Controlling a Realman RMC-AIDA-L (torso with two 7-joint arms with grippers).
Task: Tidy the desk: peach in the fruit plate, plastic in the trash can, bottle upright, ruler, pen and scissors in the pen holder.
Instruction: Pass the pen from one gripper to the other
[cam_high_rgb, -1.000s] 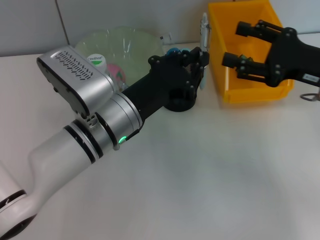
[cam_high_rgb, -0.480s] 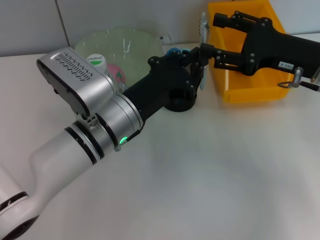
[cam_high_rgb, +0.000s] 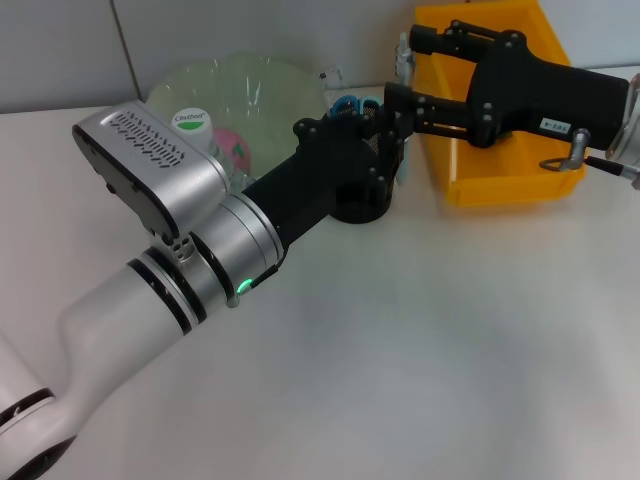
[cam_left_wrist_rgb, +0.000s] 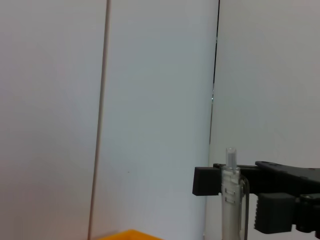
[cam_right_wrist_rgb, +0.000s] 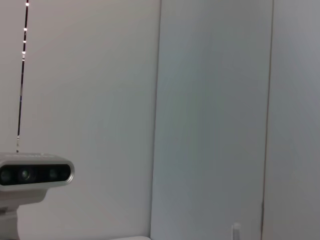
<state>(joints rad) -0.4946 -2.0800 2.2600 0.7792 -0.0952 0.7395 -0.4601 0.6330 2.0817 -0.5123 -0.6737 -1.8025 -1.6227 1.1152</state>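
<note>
My right gripper (cam_high_rgb: 400, 68) has swung in, jaws spread around the pen (cam_left_wrist_rgb: 230, 200) my left gripper (cam_high_rgb: 385, 130) grips—handover looks next.

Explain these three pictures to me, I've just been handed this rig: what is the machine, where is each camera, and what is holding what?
It is a two-armed robot at a white table. The wide picture comes from its head camera, looking down. The other two come from cameras on its wrists, and both mostly face the wall.

The big silver arm is its left one. The left gripper sits over the black pen holder, which holds blue-handled scissors.

The black right gripper reaches in open, with a finger on either side of an upright clear pen. I cannot tell what grips the pen.

Behind stand a green fruit plate, a bottle and a yellow trash can.
</note>
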